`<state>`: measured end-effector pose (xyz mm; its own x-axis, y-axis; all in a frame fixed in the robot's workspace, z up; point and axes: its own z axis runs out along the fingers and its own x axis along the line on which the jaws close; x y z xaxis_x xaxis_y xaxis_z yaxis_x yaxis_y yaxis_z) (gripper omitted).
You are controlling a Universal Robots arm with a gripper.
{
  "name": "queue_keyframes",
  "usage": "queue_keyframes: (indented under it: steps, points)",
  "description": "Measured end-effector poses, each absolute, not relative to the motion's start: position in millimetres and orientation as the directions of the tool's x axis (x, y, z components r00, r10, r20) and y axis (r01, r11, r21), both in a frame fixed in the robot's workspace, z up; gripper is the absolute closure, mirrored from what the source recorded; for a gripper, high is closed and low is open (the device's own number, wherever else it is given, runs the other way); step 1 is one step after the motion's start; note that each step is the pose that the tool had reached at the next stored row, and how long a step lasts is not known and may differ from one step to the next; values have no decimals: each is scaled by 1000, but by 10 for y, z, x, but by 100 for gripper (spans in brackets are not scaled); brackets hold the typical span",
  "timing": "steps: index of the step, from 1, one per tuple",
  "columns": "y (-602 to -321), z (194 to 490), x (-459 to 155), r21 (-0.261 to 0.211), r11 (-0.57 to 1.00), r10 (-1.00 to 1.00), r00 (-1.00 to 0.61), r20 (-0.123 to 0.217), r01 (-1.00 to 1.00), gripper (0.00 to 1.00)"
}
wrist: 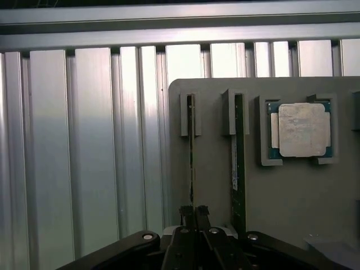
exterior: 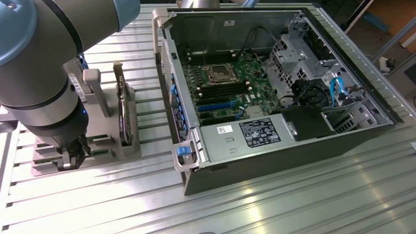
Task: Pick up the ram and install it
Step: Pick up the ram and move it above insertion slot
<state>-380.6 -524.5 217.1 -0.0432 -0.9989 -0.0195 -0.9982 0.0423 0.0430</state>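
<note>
The ram is a thin green stick seen edge-on, standing in a slot of the grey holder. My gripper is shut on its middle, with the two dark fingertips pinching it from either side. A twin green stick with a white label stands in the neighbouring slot. In the exterior view my gripper reaches down into the holder at that view's left, beside the open computer case. The motherboard lies exposed inside the case.
A processor chip sits in a recess of the holder. A tall dark expansion card stands upright in the holder between my arm and the case. A drive cage and blue cables fill the case's far side. Ribbed aluminium table lies all around.
</note>
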Motion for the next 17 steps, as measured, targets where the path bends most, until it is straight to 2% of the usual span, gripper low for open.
queue_keyframes:
  steps: [17]
  points:
    - [-5244, 2247, -3806, 43, 37, -999, -37, -20, -998, 88]
